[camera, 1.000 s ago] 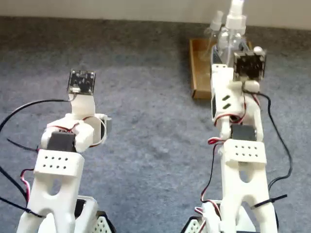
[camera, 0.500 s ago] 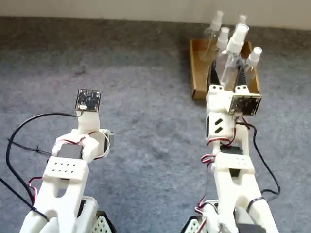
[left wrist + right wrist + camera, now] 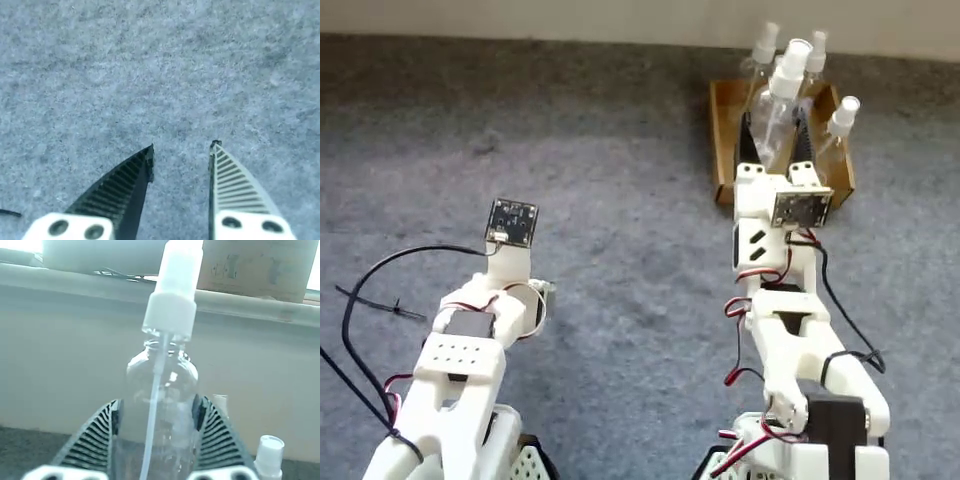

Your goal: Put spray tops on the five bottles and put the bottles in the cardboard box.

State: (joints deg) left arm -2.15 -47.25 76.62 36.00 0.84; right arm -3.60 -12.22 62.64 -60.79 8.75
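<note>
My right gripper is shut on a clear bottle with a white spray top, holding it over the cardboard box at the far right. In the right wrist view the bottle stands upright between the ribbed fingers, its spray top and dip tube plain to see. Four more capped bottles stand in the box, their tops poking up around the held one. My left gripper hangs open over bare grey carpet, holding nothing.
Grey carpet covers the table between the arms and to the left. A pale wall runs close behind the box. The left arm sits low at the near left, with a black cable beside it.
The right arm has come down a little with the bottle in its gripper, still over the box. The left arm has also come down.
</note>
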